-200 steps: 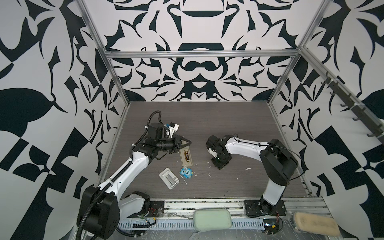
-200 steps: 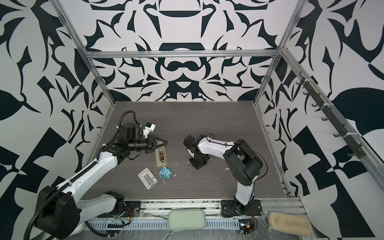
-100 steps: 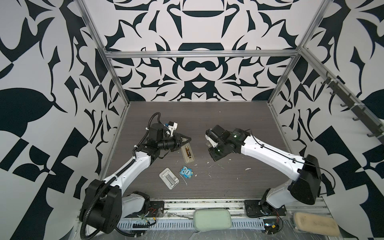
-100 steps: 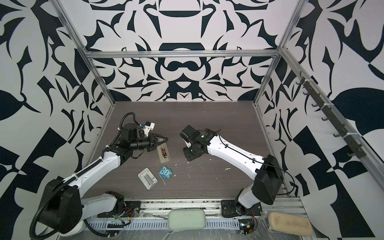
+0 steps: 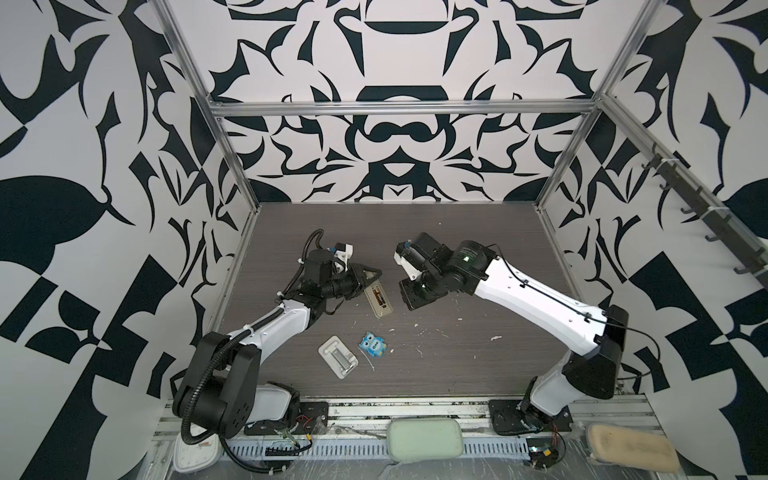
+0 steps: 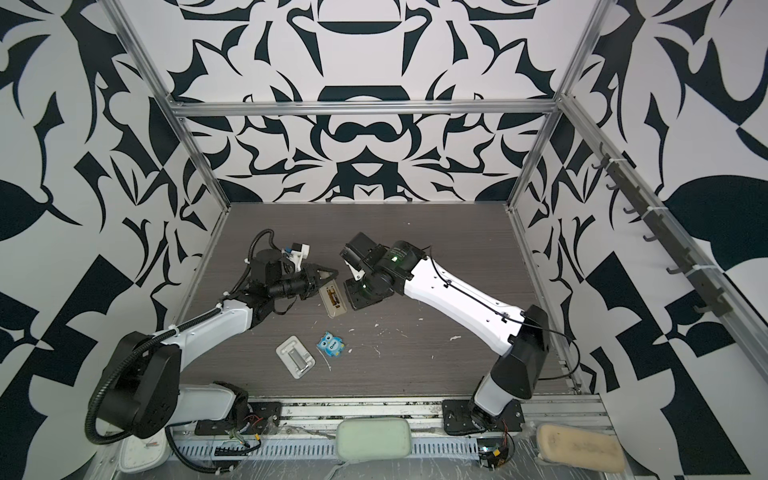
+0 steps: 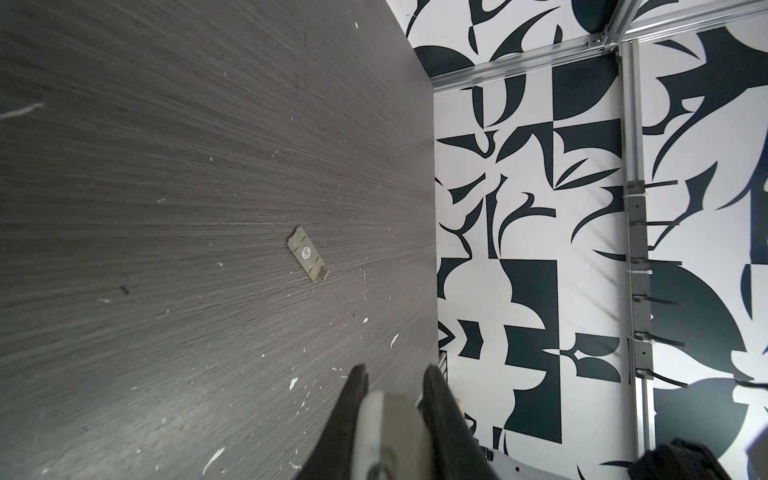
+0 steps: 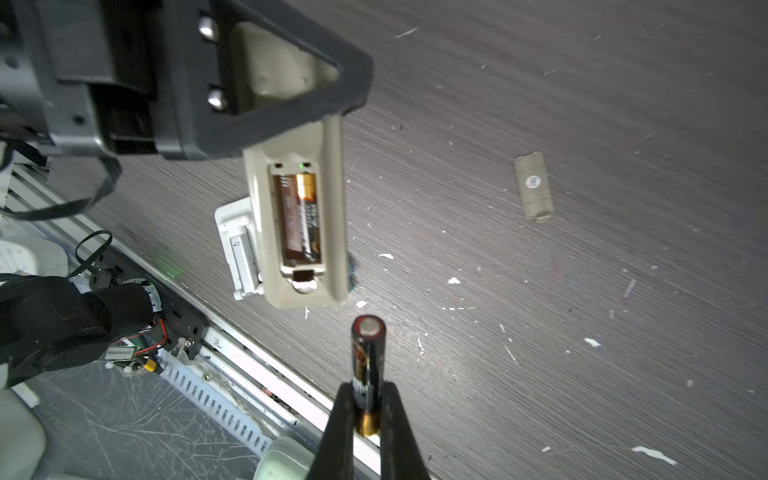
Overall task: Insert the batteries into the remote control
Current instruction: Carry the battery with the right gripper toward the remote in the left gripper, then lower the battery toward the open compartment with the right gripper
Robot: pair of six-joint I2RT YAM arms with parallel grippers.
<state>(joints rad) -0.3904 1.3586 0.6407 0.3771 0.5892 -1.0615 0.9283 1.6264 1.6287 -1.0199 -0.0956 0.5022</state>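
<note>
Remote control [image 8: 257,199] — left tool [image 7: 394,386] clamps it, bay [image 8: 277,208] exposed; second battery [image 8: 368,357] — right tool [image 8: 368,392] pinches it for insertion.

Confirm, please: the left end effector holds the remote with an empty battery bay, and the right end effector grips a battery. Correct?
Not empty: the right wrist view shows one battery already lying in the bay of the remote. The rest is right.

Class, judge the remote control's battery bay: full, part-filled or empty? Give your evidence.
Part-filled: one battery lies in the remote control's open bay; the second battery is outside, held in the right gripper's fingers.
</note>
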